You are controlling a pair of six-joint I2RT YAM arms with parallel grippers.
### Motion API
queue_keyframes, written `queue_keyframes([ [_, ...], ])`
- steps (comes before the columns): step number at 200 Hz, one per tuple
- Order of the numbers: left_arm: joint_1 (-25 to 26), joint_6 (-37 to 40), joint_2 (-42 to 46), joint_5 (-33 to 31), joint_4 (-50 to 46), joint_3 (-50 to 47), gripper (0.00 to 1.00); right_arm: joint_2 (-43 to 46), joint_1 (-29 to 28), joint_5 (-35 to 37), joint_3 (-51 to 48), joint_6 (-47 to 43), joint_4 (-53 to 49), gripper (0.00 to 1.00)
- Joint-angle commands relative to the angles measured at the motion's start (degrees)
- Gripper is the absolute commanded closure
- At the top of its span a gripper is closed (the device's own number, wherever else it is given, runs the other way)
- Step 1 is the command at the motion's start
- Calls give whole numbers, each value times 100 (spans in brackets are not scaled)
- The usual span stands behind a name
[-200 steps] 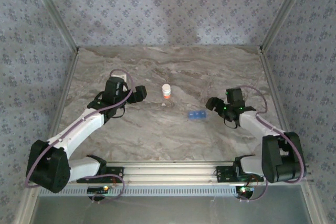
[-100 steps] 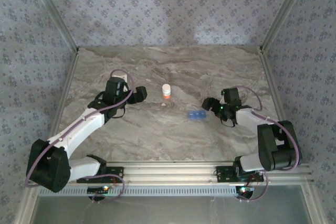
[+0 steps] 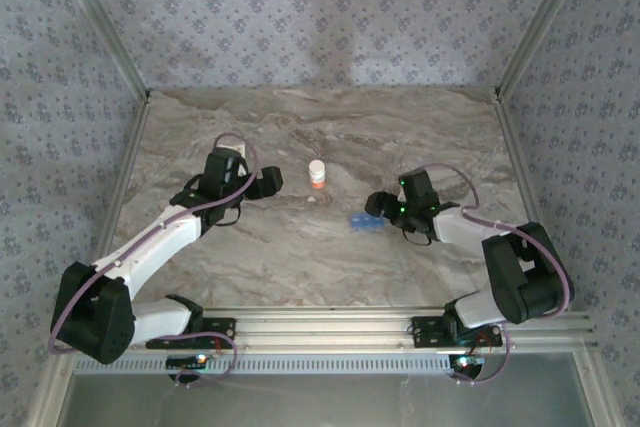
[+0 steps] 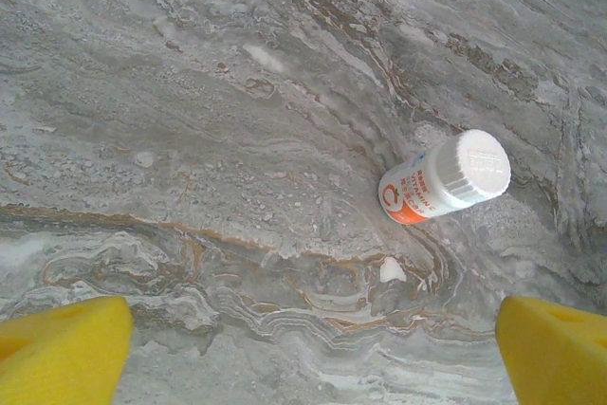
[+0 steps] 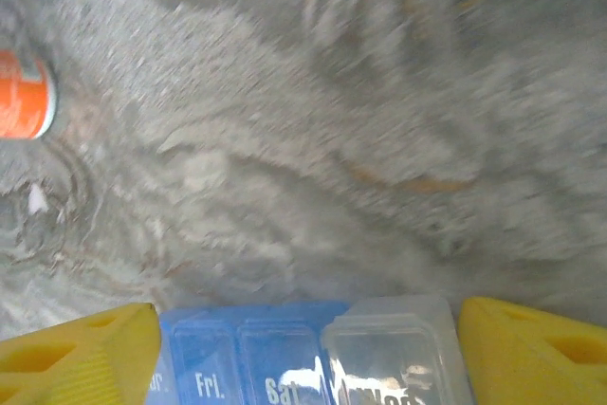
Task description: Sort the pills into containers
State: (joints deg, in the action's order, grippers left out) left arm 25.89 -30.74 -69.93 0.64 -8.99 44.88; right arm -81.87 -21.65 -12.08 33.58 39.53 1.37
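Desk [image 3: 430, 137]: marble, walled on three sides, with wide bare room toward every edge.

Pill box [image 5: 256, 358]: blue, right of mid-desk, well in from the rims. The right wrist view reads "Fri" and "Sat" on its compartments; the top view is too distant for that.

Right tool [image 5: 303, 353]: jaws spread, one at each end of the box. Blur hides whether the pads touch it.

Left tool [image 4: 311, 353]: jaws at full spread, empty.

Bottle [image 4: 444, 177]: upright ahead of the left tool, with a white speck [image 4: 392, 270] just beside it.
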Motion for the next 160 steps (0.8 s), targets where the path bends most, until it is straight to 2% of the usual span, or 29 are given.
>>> queue_keyframes([
  [1, 47, -55, -37, 77, 90, 82, 2, -93, -340, 22, 194, 226, -11, 17],
  [50, 64, -85, -108, 67, 126, 53, 2, -502, -1337, 213, 618, 464, 49, 17],
  [99, 60, -44, -117, -22, 87, 14, 2, -951, -2344, 100, 1322, 527, -101, 18],
  [132, 57, -40, -66, -165, 47, -57, 2, -524, -2486, 294, 1404, 231, -507, 18],
  [149, 48, -49, -47, -286, 38, -97, 2, -401, -2413, 391, 1621, -299, -960, 16],
  [160, 32, -62, -37, -344, 8, -99, 2, -460, -2308, 268, 1814, -943, -1131, 16],
])
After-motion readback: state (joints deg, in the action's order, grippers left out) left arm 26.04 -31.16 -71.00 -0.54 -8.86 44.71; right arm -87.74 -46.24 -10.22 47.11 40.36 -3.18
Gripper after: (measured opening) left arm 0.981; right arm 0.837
